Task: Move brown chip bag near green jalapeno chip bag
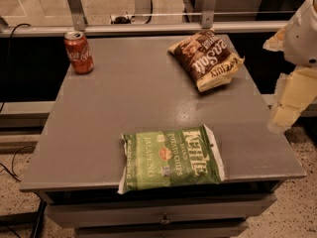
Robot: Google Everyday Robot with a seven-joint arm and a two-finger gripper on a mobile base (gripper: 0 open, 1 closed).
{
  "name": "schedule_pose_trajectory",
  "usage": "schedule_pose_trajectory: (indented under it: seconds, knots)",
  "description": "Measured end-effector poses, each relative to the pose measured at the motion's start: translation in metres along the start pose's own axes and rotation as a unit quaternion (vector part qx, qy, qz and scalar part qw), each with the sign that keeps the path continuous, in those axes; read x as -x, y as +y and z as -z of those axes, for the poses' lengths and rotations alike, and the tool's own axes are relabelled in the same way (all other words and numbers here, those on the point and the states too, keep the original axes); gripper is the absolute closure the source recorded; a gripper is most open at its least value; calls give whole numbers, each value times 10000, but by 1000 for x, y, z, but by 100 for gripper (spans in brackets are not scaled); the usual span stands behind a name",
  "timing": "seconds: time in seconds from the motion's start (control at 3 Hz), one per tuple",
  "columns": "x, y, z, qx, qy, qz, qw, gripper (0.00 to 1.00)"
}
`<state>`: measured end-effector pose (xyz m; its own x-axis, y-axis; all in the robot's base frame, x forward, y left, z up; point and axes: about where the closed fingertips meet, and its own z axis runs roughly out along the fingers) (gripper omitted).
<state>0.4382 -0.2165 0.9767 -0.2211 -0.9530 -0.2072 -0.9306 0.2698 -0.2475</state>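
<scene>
Gripper: the gripper [285, 114] hangs at the right edge of the view, off the right side of the grey table [124, 108], under the white arm [304, 33].
Gripper state: fully open; no bag or can is touching it.
Brown chip bag: the brown chip bag [205, 58] is the nearest thing, left of the gripper and farther back. It lies on the table's far right part, apart from the gripper, with its tan-yellow end turned toward the gripper's side.
Green jalapeno chip bag: the green jalapeno chip bag [171, 158] is left of the gripper and closer to the camera. It lies flat at the table's front edge, with its front left corner hanging over that edge.
Gap between the 2 bags: well apart, with bare tabletop between them.
Red soda can: the red soda can [79, 52] is farthest from the gripper, upright at the table's far left corner.
Drawer: 2 drawer fronts sit under the tabletop, below the green bag.
</scene>
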Motion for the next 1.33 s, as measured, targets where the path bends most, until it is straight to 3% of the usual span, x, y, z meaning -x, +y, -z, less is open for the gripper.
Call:
schedule_pose_trajectory:
  seconds: [0.67,1.0,1.33]
  knots:
    - [1,-5,-4,-42,-54,5,10000,0]
    - [12,-38,-32,-223,-308,-1,9993,0]
    - [37,-101,-79,-559,-778,-213,9952,0]
